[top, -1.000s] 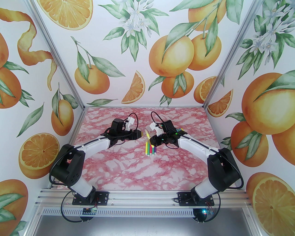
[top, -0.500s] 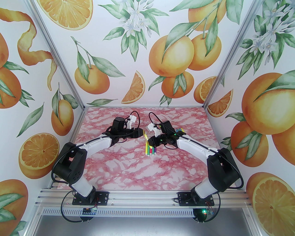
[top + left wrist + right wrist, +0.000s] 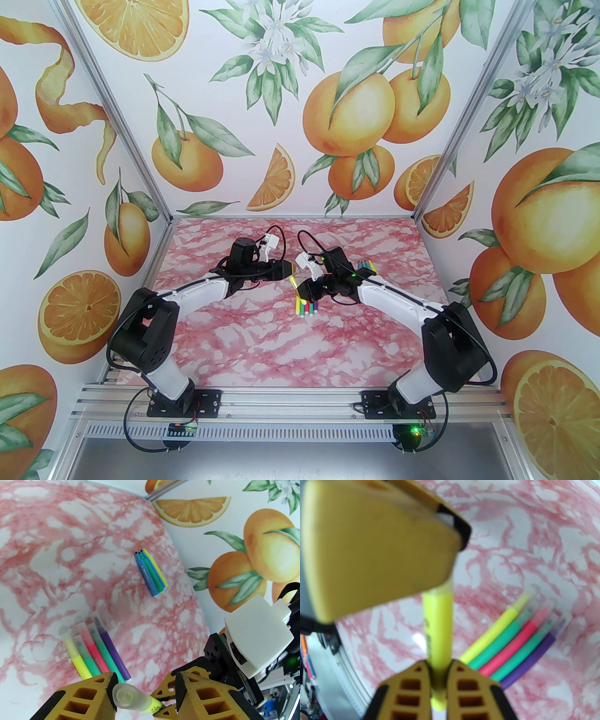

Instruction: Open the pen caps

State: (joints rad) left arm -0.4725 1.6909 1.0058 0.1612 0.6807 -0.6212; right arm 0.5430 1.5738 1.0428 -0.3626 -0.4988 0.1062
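A yellow pen (image 3: pixel 438 620), its frosted cap (image 3: pixel 125 695) on, hangs just beside the row of five capped pens (image 3: pixel 93 648), clenched by the right gripper (image 3: pixel 438 674). The left gripper (image 3: pixel 145 681) straddles the cap, jaws apart. Four bare-tipped pens (image 3: pixel 151 573) lie well beyond that row.

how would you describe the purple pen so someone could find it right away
Start from the pink marbled table and look near its middle, where five capped pens lie side by side in a tight row. The purple pen lies at one end of that row, beside a green one. It is the only purple pen on the table.
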